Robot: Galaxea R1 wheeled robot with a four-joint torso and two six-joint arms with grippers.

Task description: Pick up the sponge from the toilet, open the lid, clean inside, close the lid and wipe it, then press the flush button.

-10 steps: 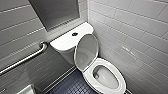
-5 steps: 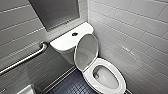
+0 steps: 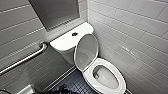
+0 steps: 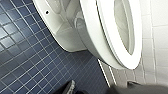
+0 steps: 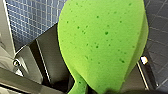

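Note:
The white toilet (image 3: pixel 120 78) stands in the corner against the tiled wall. Its oval lid (image 3: pixel 86 51) is raised and leans back against the tank, so the bowl is uncovered. The small dark flush button (image 3: pixel 74 34) sits on the flat tank top. In the right wrist view the bright green sponge (image 5: pixel 102 42) looms large, and my right gripper (image 5: pixel 82 87) is shut on its pinched waist. The left wrist view looks along the toilet's seat ring (image 4: pixel 105 32) and bowl from the side, above the blue floor tiles. My left gripper is open and holds nothing.
A metal grab bar (image 3: pixel 25 58) runs along the left wall beside the tank. A dark panel (image 3: pixel 56 12) hangs on the wall above the tank. The floor is small dark blue tiles (image 4: pixel 22 57). White tiled wall closes in on the toilet's right side.

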